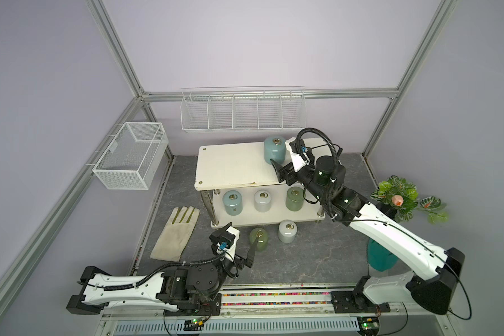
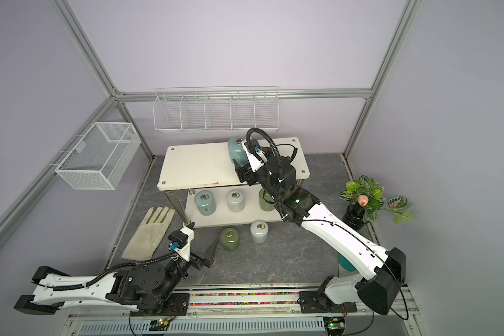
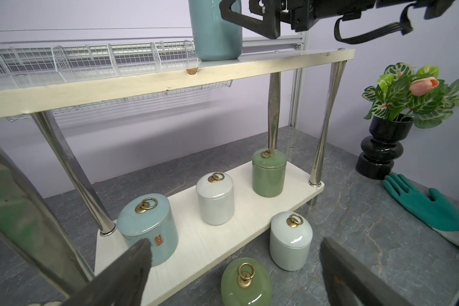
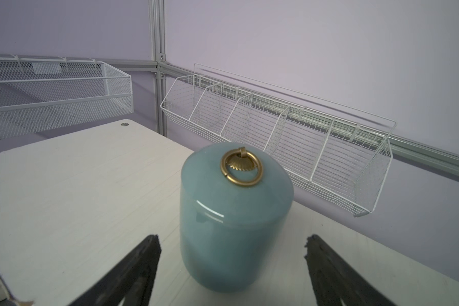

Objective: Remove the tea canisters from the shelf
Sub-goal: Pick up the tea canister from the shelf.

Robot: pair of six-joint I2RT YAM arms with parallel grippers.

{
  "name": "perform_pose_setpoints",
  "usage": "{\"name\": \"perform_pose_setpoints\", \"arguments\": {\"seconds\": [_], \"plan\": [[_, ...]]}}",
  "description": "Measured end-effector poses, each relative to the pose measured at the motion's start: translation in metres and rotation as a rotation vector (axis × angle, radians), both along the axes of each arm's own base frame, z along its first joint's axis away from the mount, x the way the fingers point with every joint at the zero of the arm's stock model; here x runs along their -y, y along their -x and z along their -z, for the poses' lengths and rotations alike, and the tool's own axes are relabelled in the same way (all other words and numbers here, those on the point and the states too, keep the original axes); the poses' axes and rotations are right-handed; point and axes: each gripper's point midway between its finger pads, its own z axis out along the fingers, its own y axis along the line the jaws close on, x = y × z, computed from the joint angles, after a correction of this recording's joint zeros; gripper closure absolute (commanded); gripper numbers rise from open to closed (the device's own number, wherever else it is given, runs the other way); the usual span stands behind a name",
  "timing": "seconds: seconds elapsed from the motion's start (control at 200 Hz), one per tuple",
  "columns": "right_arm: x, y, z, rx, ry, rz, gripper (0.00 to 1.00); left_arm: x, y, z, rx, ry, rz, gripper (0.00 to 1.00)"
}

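Observation:
The cream two-tier shelf (image 1: 230,163) carries one pale blue tea canister (image 1: 275,149) on its top board. My right gripper (image 4: 232,238) is open around that canister (image 4: 233,217), a finger (image 4: 143,259) on each side with gaps. On the lower board stand a pale blue canister (image 1: 232,202), a white one (image 1: 262,200) and an olive green one (image 1: 294,198). An olive green canister (image 1: 259,239) and a white canister (image 1: 287,230) stand on the grey floor in front. My left gripper (image 1: 243,235) is open and empty well above and short of the green floor canister (image 3: 245,284).
A cream glove (image 1: 176,234) lies left of the shelf and a teal glove (image 3: 424,209) right of it, partly under my right arm. A plant in a black pot (image 1: 402,200) stands at the right. A mesh basket (image 1: 131,158) and a wire rack (image 1: 242,112) hang on the walls.

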Motion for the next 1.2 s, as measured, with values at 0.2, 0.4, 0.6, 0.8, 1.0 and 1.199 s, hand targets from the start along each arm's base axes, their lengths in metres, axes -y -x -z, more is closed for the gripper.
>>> {"name": "perform_pose_setpoints", "arguments": {"seconds": [0.2,0.4,0.6,0.8,1.0,1.199], "plan": [[0.000,-0.012,-0.006,0.007,-0.074,-0.022,0.11,-0.001,-0.001,0.000,0.010,-0.015,-0.010,0.00],[-0.011,-0.022,0.000,-0.004,-0.108,-0.062,0.11,-0.003,-0.003,0.000,0.013,-0.022,-0.023,0.00],[-0.019,-0.030,0.010,-0.021,-0.122,-0.085,0.11,-0.003,-0.007,0.003,0.014,-0.038,-0.045,0.00],[-0.025,-0.038,0.012,-0.016,-0.135,-0.099,0.11,-0.004,-0.011,0.006,0.014,-0.056,-0.067,0.00],[-0.033,-0.049,0.018,-0.024,-0.138,-0.103,0.11,-0.006,-0.013,0.007,0.014,-0.057,-0.085,0.00],[-0.034,-0.051,0.015,-0.016,-0.153,-0.103,0.02,-0.010,-0.017,0.007,0.009,-0.049,-0.104,0.00]]}}
